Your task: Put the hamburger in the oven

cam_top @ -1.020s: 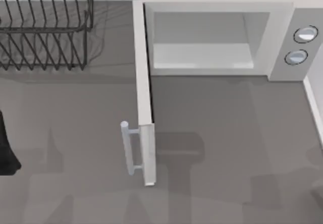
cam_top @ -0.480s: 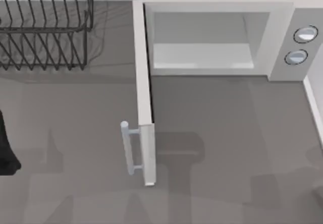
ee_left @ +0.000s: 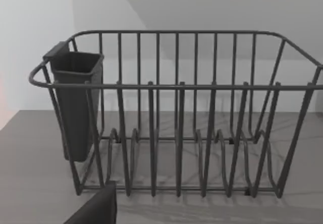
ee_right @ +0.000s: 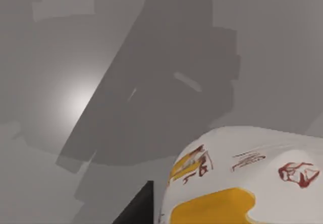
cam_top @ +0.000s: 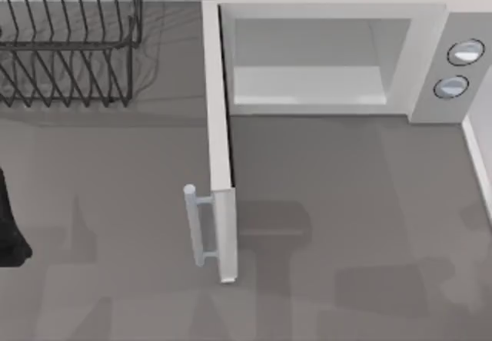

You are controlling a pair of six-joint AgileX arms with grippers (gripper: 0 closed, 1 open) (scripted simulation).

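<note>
A dark finger [ee_right: 136, 206] of the right gripper shows in the right wrist view just beside the hamburger [ee_right: 242, 176], a white rounded lump with a yellow patch and red-brown markings, close under the camera above the grey table [ee_right: 75, 57]; whether the jaws are clenched on it, I cannot tell. A dark corner of the left gripper [ee_left: 96, 210] shows in the left wrist view in front of the black wire dish rack [ee_left: 176, 113], which carries a dark cup [ee_left: 75, 103] on one end; its jaw state I cannot tell either. In the top view, the left arm [cam_top: 9, 226] sits at the table's left edge. The oven [cam_top: 330, 57] stands at the far side, right of the rack, its door [cam_top: 219, 141] swung open toward the front with the bar handle [cam_top: 196, 226] on its left face and two knobs [cam_top: 459, 68] at the right.
</note>
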